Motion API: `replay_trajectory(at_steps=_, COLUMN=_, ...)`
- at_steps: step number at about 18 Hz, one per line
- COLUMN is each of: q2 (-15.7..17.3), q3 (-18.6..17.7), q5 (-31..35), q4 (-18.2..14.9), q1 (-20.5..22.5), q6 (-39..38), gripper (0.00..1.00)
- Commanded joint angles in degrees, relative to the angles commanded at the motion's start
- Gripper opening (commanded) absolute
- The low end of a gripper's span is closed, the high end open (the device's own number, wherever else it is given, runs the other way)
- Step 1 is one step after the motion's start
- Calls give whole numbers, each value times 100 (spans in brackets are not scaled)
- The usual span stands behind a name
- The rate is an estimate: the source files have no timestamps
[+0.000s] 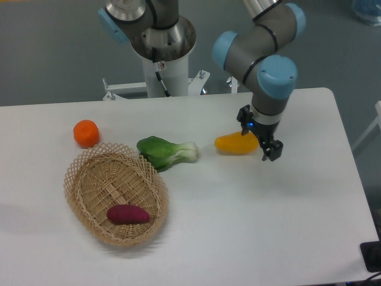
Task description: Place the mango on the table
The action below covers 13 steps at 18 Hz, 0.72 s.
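The mango (236, 143), yellow-orange and oblong, lies on the white table (268, 214) right of the bok choy. My gripper (265, 145) hangs just right of the mango's right end, above the tabletop. Its fingers (271, 151) are apart and hold nothing. The mango is mostly in view and free of the gripper.
A bok choy (166, 151) lies left of the mango. A woven wicker basket (83, 179) at the front left holds a purple sweet potato (127, 214). A round orange fruit (86, 133) sits behind the basket. The arm's base (161, 53) stands at the table's back edge.
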Motion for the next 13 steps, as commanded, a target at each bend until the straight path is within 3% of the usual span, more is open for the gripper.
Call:
replay_trajectory(at_steps=5, q2=-273, q3=501, q5=-271, q4=-26, q1=-18, q6=-703, gripper=100)
replay_trajectory(at_steps=13, q2=-606, q3=1099, q5=-308, q4=-448, q1=-35, q6=-958, gripper=100)
